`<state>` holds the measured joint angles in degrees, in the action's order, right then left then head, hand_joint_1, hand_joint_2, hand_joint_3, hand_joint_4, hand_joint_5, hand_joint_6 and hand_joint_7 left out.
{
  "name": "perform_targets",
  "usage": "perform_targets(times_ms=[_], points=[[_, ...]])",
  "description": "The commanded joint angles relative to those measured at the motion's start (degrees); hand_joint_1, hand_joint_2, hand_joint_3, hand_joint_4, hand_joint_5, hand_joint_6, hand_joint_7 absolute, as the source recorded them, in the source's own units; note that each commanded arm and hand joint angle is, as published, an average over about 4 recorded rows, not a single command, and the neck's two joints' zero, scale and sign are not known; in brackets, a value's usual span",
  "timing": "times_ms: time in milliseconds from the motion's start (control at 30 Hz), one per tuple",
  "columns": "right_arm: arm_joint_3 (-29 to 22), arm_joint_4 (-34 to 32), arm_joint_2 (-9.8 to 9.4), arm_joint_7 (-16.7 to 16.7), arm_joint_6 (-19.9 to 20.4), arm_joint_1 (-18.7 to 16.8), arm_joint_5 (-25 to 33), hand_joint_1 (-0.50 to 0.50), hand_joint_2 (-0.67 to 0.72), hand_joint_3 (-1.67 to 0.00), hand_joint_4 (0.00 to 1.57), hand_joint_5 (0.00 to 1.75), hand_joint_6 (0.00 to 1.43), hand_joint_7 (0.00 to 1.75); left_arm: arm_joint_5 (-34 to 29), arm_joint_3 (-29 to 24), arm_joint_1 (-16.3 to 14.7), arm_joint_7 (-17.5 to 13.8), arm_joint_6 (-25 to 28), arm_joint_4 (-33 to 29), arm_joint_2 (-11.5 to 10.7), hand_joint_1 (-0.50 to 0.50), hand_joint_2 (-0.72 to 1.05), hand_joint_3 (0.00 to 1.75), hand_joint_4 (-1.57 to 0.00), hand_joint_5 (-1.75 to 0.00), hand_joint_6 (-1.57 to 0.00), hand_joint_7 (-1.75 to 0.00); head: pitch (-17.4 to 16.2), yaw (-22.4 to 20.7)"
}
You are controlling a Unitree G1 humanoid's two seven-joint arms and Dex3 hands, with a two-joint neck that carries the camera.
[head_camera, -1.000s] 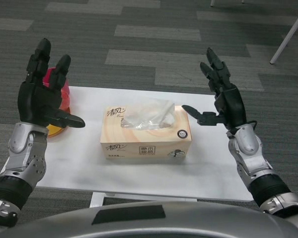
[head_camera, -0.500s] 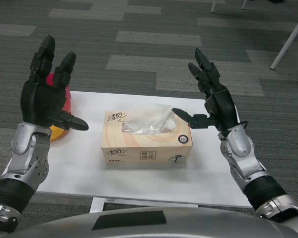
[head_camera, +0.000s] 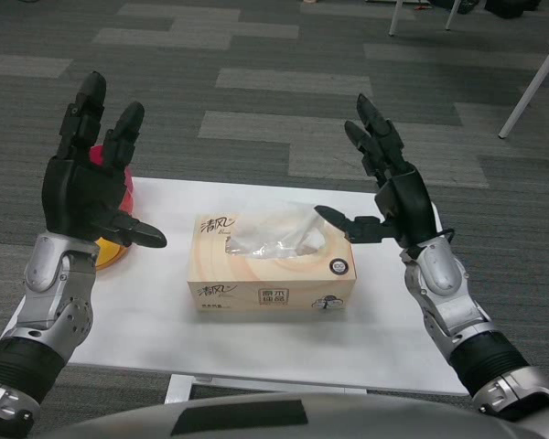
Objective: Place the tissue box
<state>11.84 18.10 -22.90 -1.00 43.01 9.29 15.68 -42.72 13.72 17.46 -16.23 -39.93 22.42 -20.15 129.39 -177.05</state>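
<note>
Box (head_camera: 273,262) sitting mid-surface (head_camera: 384,334); both robot hands, left (head_camera: 87,187) & right (head_camera: 393,197), hovering spread, empty. Should be closing evenly on both ends.

Matt cardboard tissue box (head_camera: 272,271) — clear glossy film, smooth white table (head_camera: 384,343)

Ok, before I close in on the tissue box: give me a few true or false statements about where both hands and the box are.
1. The tissue box sits on the white table between the two hands. True.
2. The left hand grips the box. False: it is open and raised to the box's left, holding nothing.
3. The right hand is open, its thumb pointing toward the box. True.
4. The box lies tipped on its side. False: it sits flat, tissue opening facing up.
5. A red and yellow object shows behind the left hand. True.
</note>
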Motion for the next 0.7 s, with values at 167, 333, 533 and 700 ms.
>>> perform_targets(times_ms=[167,333,533,700], points=[[0.02,-0.74,0.14,-0.41,-0.29,1.09,0.23,-0.42,-0.41,-0.63,0.00,0.39,0.00,0.07,0.09,-0.14,1.04,0.50,-0.41,-0.44,0.42,0.50,-0.19,0.00,0.00,-0.41,0.00,-0.07,0.90,-0.04],[0.02,-0.76,0.29,-0.43,-0.29,1.37,0.23,-0.42,-0.41,-0.63,0.00,0.39,0.00,0.07,0.09,-0.19,1.15,0.72,-0.54,-0.44,0.70,0.50,-0.19,0.00,0.00,-0.41,0.00,-0.07,1.67,-0.56],[0.22,-0.59,0.22,-0.49,-0.29,1.90,0.23,-0.42,-0.41,-0.63,0.00,0.39,0.00,0.07,0.15,-0.36,1.26,1.27,-1.09,-0.44,0.97,0.50,-0.19,0.00,0.00,-0.41,0.00,-0.07,1.86,-0.80],[0.51,-0.52,0.27,-0.49,-0.29,2.14,0.23,-0.42,-0.41,-0.63,0.00,0.39,0.00,0.07,0.22,-0.50,1.39,1.29,-1.16,-0.44,1.03,0.50,-0.19,0.00,0.00,-0.41,0.00,-0.07,2.27,-0.27]])
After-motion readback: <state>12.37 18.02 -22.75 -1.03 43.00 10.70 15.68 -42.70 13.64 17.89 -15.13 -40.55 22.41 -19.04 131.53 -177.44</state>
